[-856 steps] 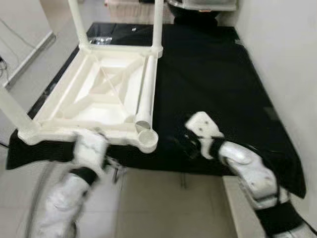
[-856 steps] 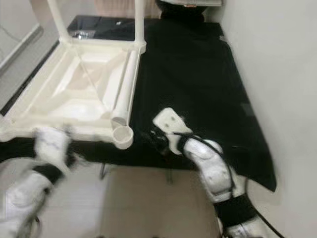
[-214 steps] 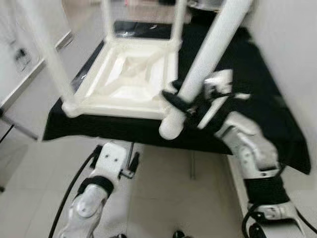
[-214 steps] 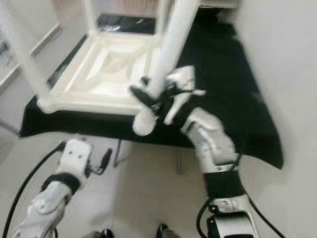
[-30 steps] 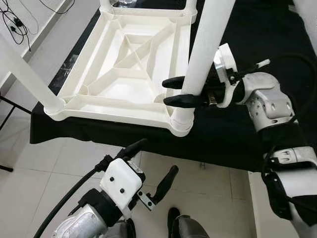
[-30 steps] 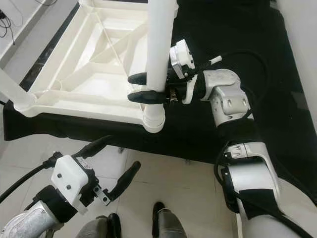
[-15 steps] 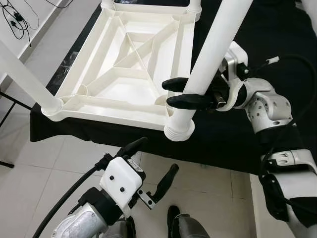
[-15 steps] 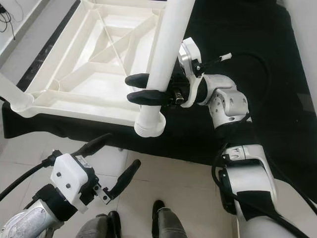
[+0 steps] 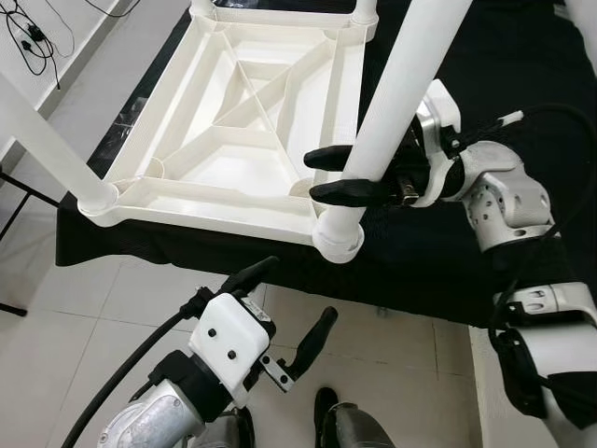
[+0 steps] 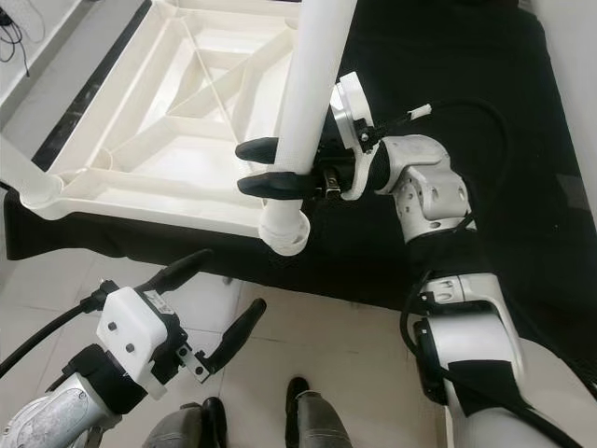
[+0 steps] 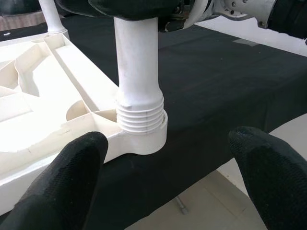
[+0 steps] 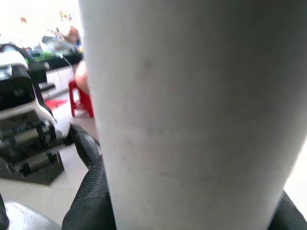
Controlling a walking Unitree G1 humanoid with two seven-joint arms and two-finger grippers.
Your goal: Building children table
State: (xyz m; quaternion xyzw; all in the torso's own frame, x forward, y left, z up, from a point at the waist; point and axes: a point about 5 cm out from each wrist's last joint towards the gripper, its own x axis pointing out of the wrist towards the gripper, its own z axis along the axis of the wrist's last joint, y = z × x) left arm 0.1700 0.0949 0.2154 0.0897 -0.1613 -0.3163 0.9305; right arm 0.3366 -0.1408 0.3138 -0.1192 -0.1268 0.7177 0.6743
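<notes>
At tabletop corner socket [image 9: 338, 245], right gripper [image 9: 334, 175] clamping white leg [image 9: 396, 103], threads still exposed.

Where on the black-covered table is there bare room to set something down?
Free: the black cloth right of the upturned white tabletop, toward the wall. Crowded: the near corner, where the right gripper holds the table leg at its socket.

Table leg [image 9: 396, 103] now in corner socket [image 9: 338, 241]

White table frame [image 9: 233, 140] and leg [image 9: 396, 93], black cloth [image 9: 466, 243].
</notes>
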